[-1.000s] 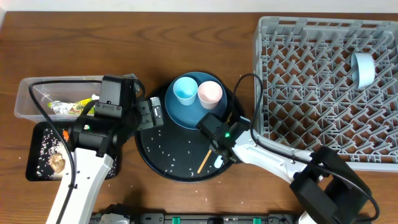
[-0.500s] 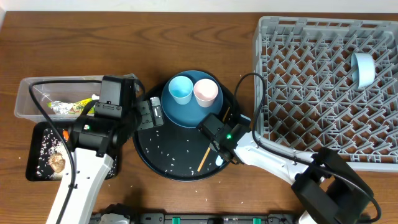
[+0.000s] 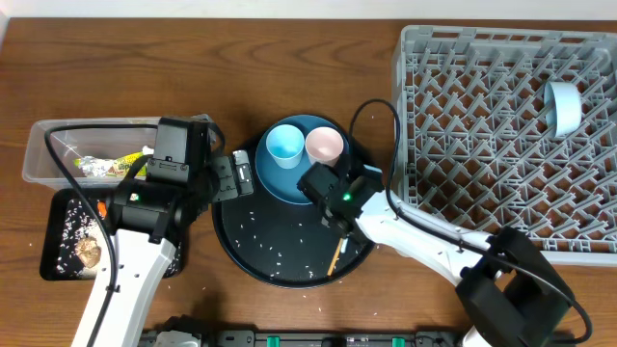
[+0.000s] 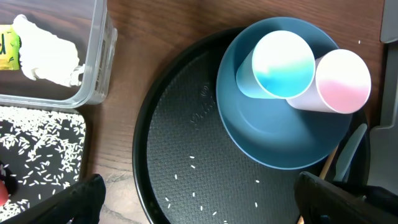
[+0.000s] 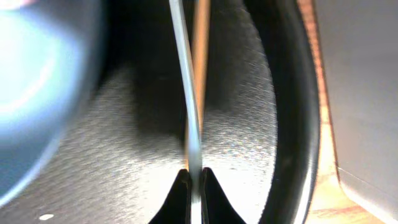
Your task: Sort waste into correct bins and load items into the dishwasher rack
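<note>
The dark-blue plate (image 3: pixel 289 173) lies on the round black tray (image 3: pixel 251 246) with the light-blue cup (image 3: pixel 284 145) and pink cup (image 3: pixel 324 145) on it. My right gripper (image 5: pixel 194 180) is shut on the thin white plastic utensil (image 5: pixel 186 93), low over the tray between the plate and the tray's right rim; it also shows in the overhead view (image 3: pixel 357 185). The wooden chopstick (image 3: pixel 335 255) lies beside the utensil. My left gripper (image 4: pixel 202 199) is open and empty above the tray's left part. The white bowl (image 3: pixel 564 106) stands in the grey dishwasher rack (image 3: pixel 482 145).
The clear tub (image 3: pixel 39 159) at left holds the snack wrapper (image 3: pixel 120 164), foil (image 3: pixel 92 169) and white tissue (image 4: pixel 46 50). The shallow black tray (image 3: pixel 58 207) holds rice, a brown lump (image 3: pixel 89 251) and a carrot piece (image 3: pixel 101 209). Rice grains (image 3: pixel 275 253) dot the round tray.
My right gripper has moved up toward the plate and the tray's right rim with the utensil. The chopstick's lower end has swung right. The left arm has not moved.
</note>
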`<state>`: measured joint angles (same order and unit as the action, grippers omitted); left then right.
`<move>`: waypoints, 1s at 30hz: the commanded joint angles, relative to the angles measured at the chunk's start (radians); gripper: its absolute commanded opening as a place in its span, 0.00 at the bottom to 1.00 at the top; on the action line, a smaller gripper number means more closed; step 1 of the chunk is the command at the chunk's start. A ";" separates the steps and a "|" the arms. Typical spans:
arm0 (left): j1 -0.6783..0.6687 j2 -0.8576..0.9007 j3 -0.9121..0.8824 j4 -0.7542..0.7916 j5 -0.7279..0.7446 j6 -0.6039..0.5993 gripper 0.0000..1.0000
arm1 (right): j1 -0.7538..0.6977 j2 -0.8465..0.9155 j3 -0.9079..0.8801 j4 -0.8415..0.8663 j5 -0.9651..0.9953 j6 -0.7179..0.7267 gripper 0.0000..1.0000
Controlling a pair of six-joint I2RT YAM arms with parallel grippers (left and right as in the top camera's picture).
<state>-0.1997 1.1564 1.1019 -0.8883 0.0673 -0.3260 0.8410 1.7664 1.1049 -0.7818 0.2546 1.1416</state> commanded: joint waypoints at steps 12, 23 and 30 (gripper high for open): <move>0.003 -0.001 0.009 -0.001 -0.016 -0.009 0.98 | -0.004 -0.108 0.174 -0.174 -0.021 -0.225 0.01; 0.003 -0.001 0.009 -0.001 -0.016 -0.009 0.98 | -0.031 -0.421 0.185 -0.296 0.011 -0.283 0.01; 0.003 -0.001 0.009 -0.001 -0.016 -0.009 0.98 | -0.106 -0.577 0.185 -0.390 0.011 -0.303 0.01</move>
<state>-0.2001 1.1564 1.1019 -0.8883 0.0673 -0.3264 0.7559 1.2282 1.2697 -1.1526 0.2440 0.8688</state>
